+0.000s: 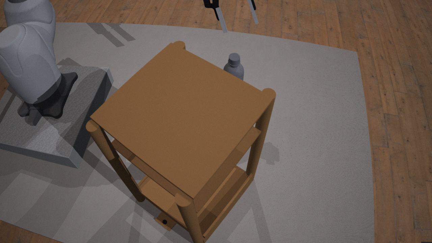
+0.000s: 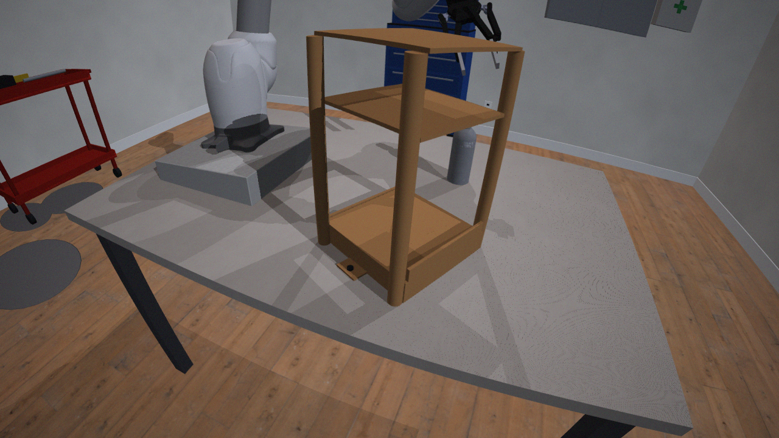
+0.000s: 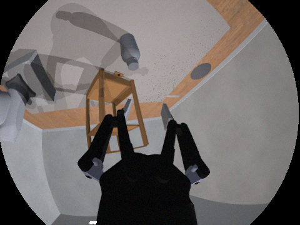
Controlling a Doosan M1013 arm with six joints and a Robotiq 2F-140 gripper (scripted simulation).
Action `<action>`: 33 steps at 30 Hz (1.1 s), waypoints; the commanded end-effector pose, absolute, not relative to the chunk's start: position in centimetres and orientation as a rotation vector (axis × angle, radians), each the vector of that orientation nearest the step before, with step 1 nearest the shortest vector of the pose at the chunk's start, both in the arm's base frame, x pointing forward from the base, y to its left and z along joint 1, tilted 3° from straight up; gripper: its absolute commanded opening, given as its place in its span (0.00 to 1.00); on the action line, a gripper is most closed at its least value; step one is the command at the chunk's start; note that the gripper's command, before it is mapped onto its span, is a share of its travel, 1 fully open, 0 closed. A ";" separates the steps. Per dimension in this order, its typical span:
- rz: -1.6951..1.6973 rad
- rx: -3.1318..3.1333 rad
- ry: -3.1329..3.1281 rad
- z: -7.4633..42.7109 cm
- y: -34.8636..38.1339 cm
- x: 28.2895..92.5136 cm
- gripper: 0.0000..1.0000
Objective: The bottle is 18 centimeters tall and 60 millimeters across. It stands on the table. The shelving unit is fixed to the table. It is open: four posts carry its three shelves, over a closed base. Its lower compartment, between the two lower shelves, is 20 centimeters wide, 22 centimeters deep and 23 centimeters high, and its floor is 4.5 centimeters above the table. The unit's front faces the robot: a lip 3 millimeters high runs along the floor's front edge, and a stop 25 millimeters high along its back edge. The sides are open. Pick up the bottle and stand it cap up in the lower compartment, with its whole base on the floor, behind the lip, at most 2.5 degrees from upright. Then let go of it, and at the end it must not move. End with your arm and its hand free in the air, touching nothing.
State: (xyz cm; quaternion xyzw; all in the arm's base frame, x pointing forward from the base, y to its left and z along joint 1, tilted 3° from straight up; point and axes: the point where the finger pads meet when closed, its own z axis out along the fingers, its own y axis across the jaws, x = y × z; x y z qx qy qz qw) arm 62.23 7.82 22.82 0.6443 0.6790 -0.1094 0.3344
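1. While we read the scene from the table (image 1: 317,127) downward, the shelving unit (image 1: 181,120) dominates; its lower compartment holds nothing.
2. We find the bottle (image 1: 234,66) upright, cap up, on the table just beside the unit's far side.
3. Our gripper (image 1: 237,19) hangs well above the bottle, jaws partly apart on nothing; the bottle's long axis runs vertical, below them.

Grey table (image 2: 571,305) on dark legs, over wood plank floor (image 2: 272,381). Directly on it: grey pedestal block (image 2: 185,173) at far left, carrying the arm's base; brown shelving unit (image 2: 405,163) mid-table; grey bottle (image 1: 234,68) upright, cap up, just beyond the unit's far right side.
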 end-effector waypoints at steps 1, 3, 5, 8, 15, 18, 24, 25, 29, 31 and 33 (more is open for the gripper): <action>-0.317 1.497 1.756 22.6 7.6 62.1 0.48; -0.323 1.459 1.754 22.6 7.6 62.1 0.48; -0.338 1.347 1.748 22.6 7.6 62.1 0.48; -0.350 1.252 1.740 22.5 7.6 62.1 0.48; -0.381 0.991 1.707 22.5 7.6 62.2 0.48; -0.392 0.881 1.688 22.4 7.6 62.2 0.48; -0.409 0.686 1.647 22.3 7.7 62.1 0.48; -0.411 0.653 1.639 22.3 7.7 62.1 0.48; -0.428 0.514 1.600 22.2 7.5 62.2 0.48; -0.433 0.465 1.585 22.2 7.4 62.2 0.48; -0.435 0.444 1.579 22.2 7.4 62.1 0.48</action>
